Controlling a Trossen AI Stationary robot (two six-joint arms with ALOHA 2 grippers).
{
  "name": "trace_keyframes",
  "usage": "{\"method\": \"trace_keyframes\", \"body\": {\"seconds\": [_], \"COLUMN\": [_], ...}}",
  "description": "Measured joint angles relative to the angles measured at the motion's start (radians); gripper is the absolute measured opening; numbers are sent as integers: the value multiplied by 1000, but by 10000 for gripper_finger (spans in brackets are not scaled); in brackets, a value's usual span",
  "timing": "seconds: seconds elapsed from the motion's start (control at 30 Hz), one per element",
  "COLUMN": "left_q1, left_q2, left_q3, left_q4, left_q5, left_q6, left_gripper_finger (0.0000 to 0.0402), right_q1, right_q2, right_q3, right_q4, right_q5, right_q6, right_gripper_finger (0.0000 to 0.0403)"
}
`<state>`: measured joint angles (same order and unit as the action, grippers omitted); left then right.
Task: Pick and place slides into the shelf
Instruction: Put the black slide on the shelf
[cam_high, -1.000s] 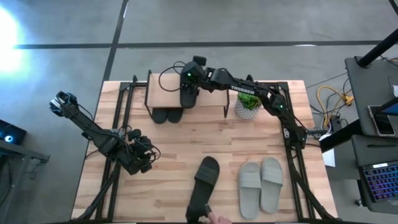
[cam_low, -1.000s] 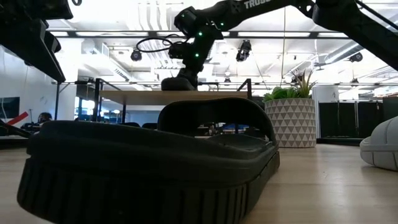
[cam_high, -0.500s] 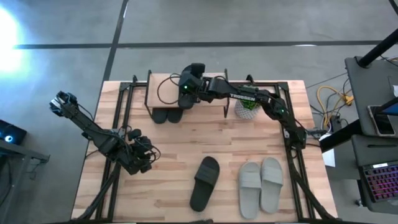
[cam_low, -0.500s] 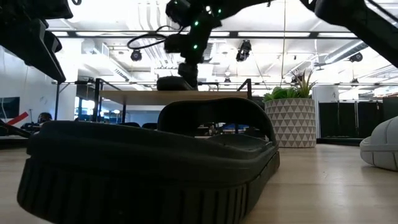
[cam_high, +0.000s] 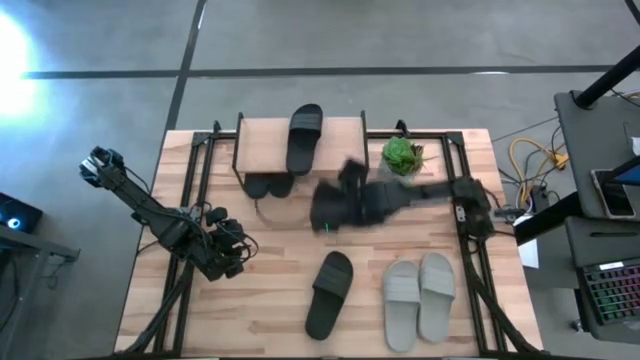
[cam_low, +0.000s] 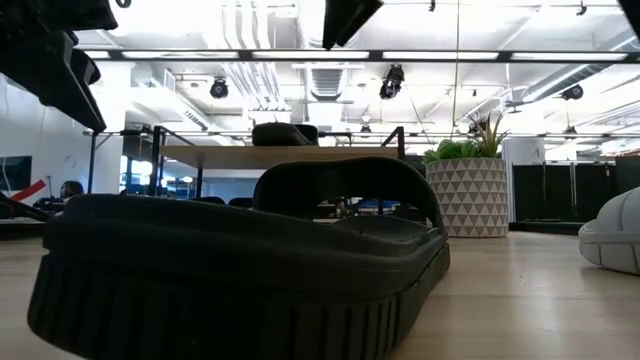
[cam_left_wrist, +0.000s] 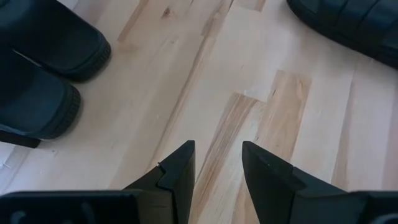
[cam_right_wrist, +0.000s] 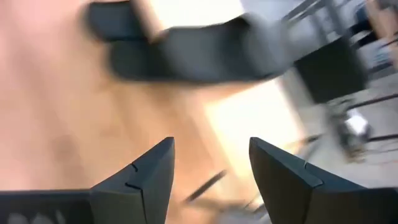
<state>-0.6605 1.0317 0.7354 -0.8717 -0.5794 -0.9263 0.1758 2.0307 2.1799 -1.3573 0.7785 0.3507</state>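
At the upper middle of my overhead view, one black slide (cam_high: 304, 138) lies on the shelf (cam_high: 262, 143) top plank, with a black pair (cam_high: 269, 185) poking out beneath it; another black slide (cam_high: 329, 294) and the grey pair (cam_high: 420, 295) lie on the table (cam_high: 270, 250) at lower centre. My right gripper (cam_high: 328, 208), blurred but seemingly over bare table between shelf and lone slide, has its fingers spread and empty. My left gripper (cam_high: 228, 256) waits at middle left, fingers parted, holding nothing.
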Motion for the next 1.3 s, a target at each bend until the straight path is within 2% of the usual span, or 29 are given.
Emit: {"method": "trace_keyframes", "body": {"seconds": [0.13,0.27,0.4,0.5,0.83,1.03,1.17,1.3], "left_q1": [0,0,0,0,0,0,0,0], "left_q2": [0,0,0,0,2,2,2,2], "left_q3": [1,3,1,-2,-3,-5,-6,-7], "left_q4": [0,4,5,3,5,4,4,4], "left_q5": [2,12,18,21,22,22,20,-5], "left_q6": [-2,-9,-9,-10,-9,-9,-9,-9], "left_gripper_finger": [118,118,118,118,118,118,118,118], "right_q1": [170,316,391,412,431,442,446,436], "right_q2": [53,139,233,299,440,444,444,443], "right_q3": [-30,-57,-47,-15,177,172,165,102], "right_q4": [-31,-45,-45,-41,-25,-4,11,34], "right_q5": [-29,-7,-35,-112,-157,-224,-228,-228], "right_q6": [200,260,350,416,464,464,462,498], "right_gripper_finger": [199,199,199,199,199,199,199,199]}}
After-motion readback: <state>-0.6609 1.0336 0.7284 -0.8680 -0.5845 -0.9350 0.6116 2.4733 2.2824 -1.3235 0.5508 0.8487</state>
